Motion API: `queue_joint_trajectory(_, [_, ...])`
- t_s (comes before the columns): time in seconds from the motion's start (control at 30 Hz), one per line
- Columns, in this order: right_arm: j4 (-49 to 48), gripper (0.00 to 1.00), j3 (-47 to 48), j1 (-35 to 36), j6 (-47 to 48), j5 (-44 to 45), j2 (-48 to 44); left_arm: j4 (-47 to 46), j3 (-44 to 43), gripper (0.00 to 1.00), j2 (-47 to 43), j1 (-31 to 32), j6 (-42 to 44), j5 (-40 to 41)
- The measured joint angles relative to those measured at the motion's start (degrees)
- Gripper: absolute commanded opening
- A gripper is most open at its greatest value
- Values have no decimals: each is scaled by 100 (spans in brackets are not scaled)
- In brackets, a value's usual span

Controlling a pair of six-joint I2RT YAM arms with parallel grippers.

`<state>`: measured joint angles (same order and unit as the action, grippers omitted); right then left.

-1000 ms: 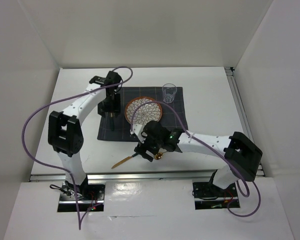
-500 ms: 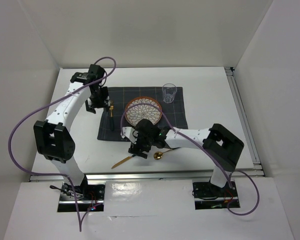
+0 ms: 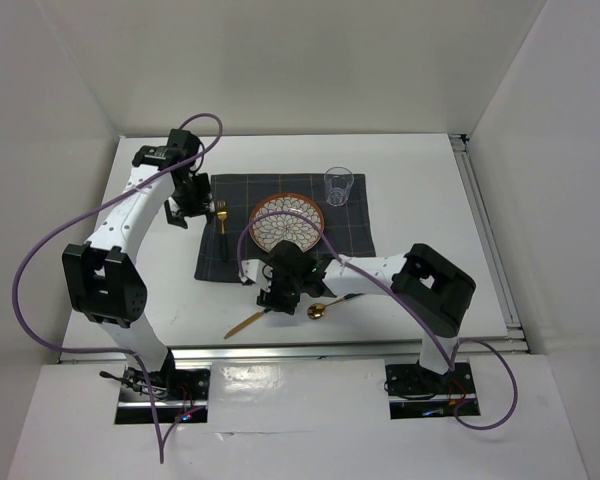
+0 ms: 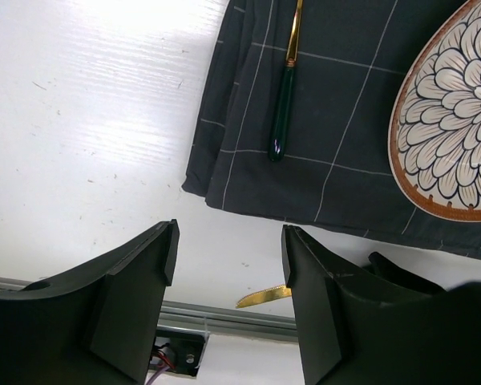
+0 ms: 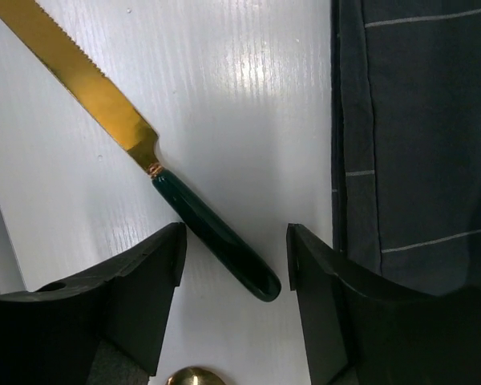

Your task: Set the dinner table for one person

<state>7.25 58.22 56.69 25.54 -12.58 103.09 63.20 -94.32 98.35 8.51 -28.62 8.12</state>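
Your R gripper (image 5: 234, 233) is spread wide, straddling the knife (image 5: 144, 148) handle w/o pinching it, on the table (image 3: 420, 200) just off the near edge of the mat (image 3: 350, 240). L gripper (image 4: 228, 233): spread too, empty, at the mat's left edge by the fork (image 4: 284, 104).

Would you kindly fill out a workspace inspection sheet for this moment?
Surface: white dinner table, metal rail along its right edge.
Job's things: plate, glass, fork on the placemat; knife, spoon on bare table.
Clutter: nothing seen.
Grippers: left gripper open, empty; right gripper open, astride the knife handle.
Cables: purple cables loop off both arms.
Surroundings: white walls.
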Motion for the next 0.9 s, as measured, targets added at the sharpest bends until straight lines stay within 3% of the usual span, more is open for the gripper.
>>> queue_joint_trajectory(0.33, [59, 47, 0, 7, 42, -254, 26, -22, 11, 71, 0, -33, 0, -68])
queue_joint_trajectory(0.7, [291, 47, 66, 94, 52, -289, 26, -22, 11, 71, 0, -46, 0, -101])
queue_joint_trajectory(0.83, [466, 52, 127, 138, 57, -284, 31, -22, 11, 71, 0, -46, 0, -144])
queue_joint_trajectory(0.9, [586, 59, 192, 177, 70, -284, 59, -22, 11, 71, 0, -46, 0, -160])
